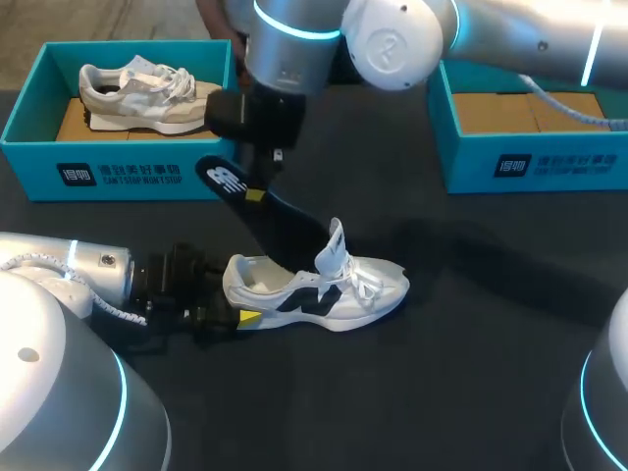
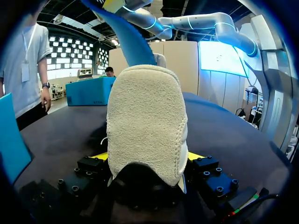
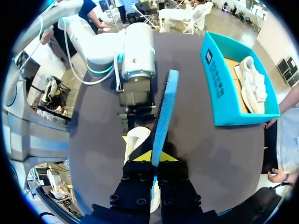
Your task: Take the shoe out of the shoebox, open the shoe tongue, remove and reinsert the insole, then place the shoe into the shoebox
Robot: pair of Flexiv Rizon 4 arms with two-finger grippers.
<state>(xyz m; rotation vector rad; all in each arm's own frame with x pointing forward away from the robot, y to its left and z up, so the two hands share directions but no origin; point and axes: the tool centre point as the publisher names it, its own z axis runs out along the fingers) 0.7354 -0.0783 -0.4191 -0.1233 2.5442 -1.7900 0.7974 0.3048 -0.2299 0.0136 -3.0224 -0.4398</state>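
Over at the far-left corner of the black tabletop sits a teal open-topped cardboard box, black print on its front wall. Inside it, a pale grey-and-white laced sneaker, toe toward the box's right wall, resting on a brown cardboard liner.

The shoe has a nubby, fleecy cloth heel. The insole looks smooth and matt. The shoebox at ten o'clock is matt card. The desk is dark and matt, the right arm glossy.
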